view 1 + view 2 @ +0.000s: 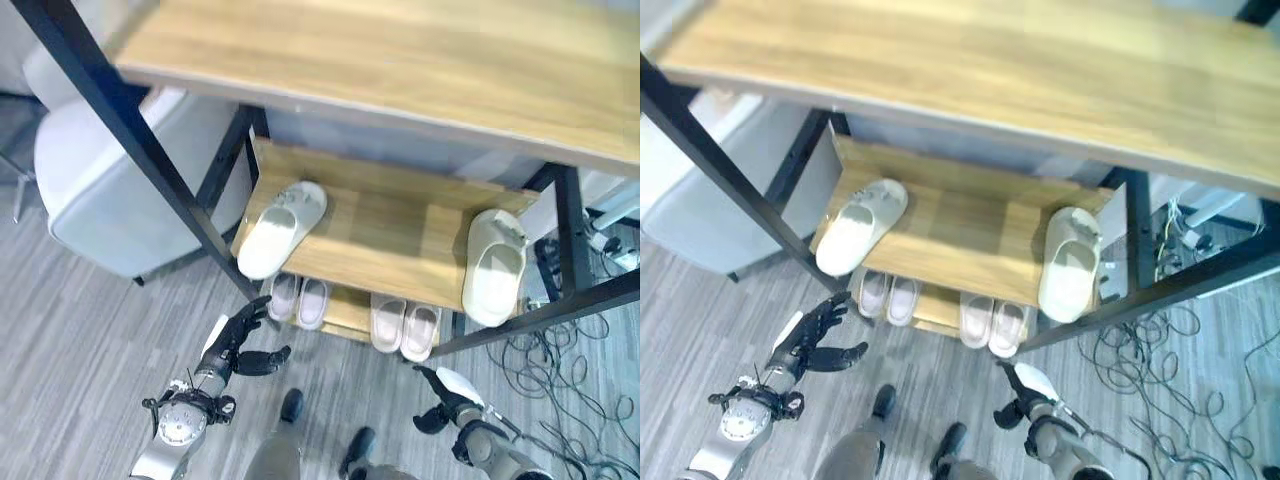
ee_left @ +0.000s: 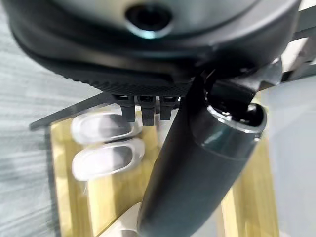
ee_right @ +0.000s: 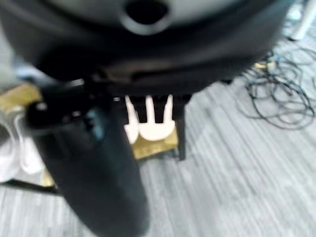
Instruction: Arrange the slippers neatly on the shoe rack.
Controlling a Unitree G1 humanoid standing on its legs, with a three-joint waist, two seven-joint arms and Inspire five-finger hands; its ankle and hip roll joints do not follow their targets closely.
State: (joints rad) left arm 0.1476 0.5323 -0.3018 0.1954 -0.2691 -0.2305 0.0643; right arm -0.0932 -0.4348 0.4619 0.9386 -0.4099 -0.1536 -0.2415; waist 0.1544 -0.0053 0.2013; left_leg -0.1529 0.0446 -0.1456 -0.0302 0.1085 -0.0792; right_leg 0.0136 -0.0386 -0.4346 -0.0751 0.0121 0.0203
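Note:
The shoe rack [image 1: 390, 245] has wooden shelves in a black frame. On its middle shelf one cream slipper [image 1: 280, 228] lies angled at the left and another cream slipper [image 1: 495, 265] overhangs the front edge at the right. Two pale pairs stand on the bottom shelf, the left pair [image 1: 298, 298] and the right pair [image 1: 405, 325]. My left hand [image 1: 235, 345] is open with spread fingers, low in front of the rack's left leg, holding nothing. My right hand [image 1: 450, 395] is open and holds nothing, below the rack's right front. The left pair [image 2: 106, 143] lies beyond my left hand's fingers [image 2: 140, 106].
A wide top shelf [image 1: 400, 60] overhangs the rack. A grey-white upholstered seat [image 1: 110, 190] stands to the rack's left. Tangled cables [image 1: 560, 350] and a power strip [image 1: 600, 245] lie on the grey floor to the right.

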